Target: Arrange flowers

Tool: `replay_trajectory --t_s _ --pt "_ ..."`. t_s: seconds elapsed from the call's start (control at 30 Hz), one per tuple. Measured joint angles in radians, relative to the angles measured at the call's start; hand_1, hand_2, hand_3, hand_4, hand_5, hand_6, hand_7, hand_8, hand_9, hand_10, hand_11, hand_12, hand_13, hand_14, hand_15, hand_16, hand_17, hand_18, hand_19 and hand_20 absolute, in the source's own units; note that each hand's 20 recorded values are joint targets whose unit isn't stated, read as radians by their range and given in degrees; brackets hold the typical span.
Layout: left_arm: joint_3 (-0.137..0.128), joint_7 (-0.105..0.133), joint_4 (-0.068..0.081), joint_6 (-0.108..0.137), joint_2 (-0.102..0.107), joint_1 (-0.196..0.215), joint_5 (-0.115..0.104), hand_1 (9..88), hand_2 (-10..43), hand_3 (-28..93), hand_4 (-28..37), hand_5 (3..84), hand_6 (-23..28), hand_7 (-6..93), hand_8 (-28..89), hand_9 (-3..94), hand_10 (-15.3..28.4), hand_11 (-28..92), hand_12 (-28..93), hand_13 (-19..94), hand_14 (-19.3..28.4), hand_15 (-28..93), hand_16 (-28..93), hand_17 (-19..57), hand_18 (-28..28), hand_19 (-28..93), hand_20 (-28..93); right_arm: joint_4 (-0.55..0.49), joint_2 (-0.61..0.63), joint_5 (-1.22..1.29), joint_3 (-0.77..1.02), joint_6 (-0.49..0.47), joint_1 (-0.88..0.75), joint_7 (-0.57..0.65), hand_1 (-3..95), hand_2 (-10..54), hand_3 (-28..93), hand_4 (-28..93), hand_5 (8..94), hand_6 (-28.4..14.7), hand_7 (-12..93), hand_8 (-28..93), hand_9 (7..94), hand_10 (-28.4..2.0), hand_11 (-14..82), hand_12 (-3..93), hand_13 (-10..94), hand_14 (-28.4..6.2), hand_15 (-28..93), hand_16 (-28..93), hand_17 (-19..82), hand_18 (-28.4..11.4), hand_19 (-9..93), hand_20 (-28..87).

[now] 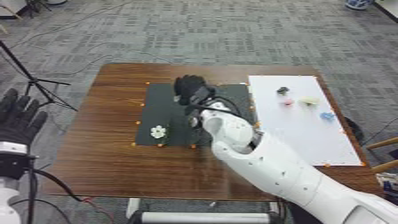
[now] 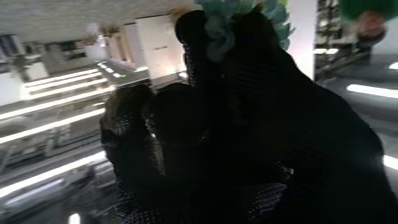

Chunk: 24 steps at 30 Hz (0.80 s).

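Observation:
Over the dark mat (image 1: 233, 94) in the head view is my right hand (image 1: 194, 89), its arm reaching across the table from the lower right. In the right wrist view this hand (image 2: 253, 95) pinches a pale blue-green flower (image 2: 219, 32) between its fingertips. A white flower (image 1: 158, 131) lies on the mat's near left part. On the white board (image 1: 298, 135) are a dark green piece (image 1: 282, 90), a pink flower (image 1: 288, 102), a pale yellow flower (image 1: 309, 100) and a blue flower (image 1: 327, 116). My left hand (image 1: 18, 120) is beside the table at the left edge, fingers straight.
The brown table (image 1: 107, 165) borders the mat. Small orange markers line the mat and board. A black tripod (image 1: 34, 79) stands on the floor to the left. Cables run near the table's front left corner, and a chair part (image 1: 384, 166) is at the right.

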Motion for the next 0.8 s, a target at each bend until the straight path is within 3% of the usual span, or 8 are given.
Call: replay_trajectory --t_s 0.23,0.43,0.67,0.8 --pt "0.034 -0.027 0.022 0.002 0.018 -0.061 0.008 21.9 21.3 60 -28.3 34.8 7.0 5.8 -7 29.7 11.7 8 11 19 10.3 15 -3 -3.7 7.6 14 9 0.076 -0.042 -0.046 -0.093 0.016 0.032 0.011 64.8 -9.5 68 -28 75.5 1.2 32 3 86.5 -7.6 11.0 42.1 75 -6.1 68 39 39 -23.4 86 41" --pt "0.039 -0.030 0.022 0.002 0.033 -0.069 0.009 21.9 21.2 60 -28.3 34.9 7.0 5.7 -7 29.6 11.7 8 10 19 10.4 15 -3 -3.8 7.7 15 9 0.105 -0.056 -0.079 -0.155 0.023 0.057 0.035 64.0 -9.5 68 -28 72.8 0.5 30 0 83.8 -7.8 9.3 38.6 74 -5.0 64 43 38 -23.2 85 41" --pt "0.036 -0.031 0.022 0.002 0.034 -0.069 0.010 21.5 20.1 63 -28.3 34.8 7.1 5.6 -6 29.6 11.7 8 10 19 10.5 15 -3 -4.0 7.8 15 9 0.116 -0.065 -0.108 -0.148 0.011 0.053 0.063 63.3 -9.5 67 -28 68.3 0.6 24 -5 79.4 -8.4 6.9 34.4 72 -4.7 63 43 36 -23.3 84 40" --pt "0.029 -0.029 0.020 0.002 0.033 -0.063 0.010 21.3 19.7 64 -28.3 34.8 7.2 5.5 -6 29.5 11.9 8 10 19 10.8 14 -3 -4.1 8.0 16 9 0.106 -0.065 -0.108 -0.129 -0.028 0.046 0.070 59.5 -9.5 71 -28 65.6 -0.1 21 -14 73.4 -10.2 14.0 23.5 71 -4.2 60 42 36 -23.4 84 39"
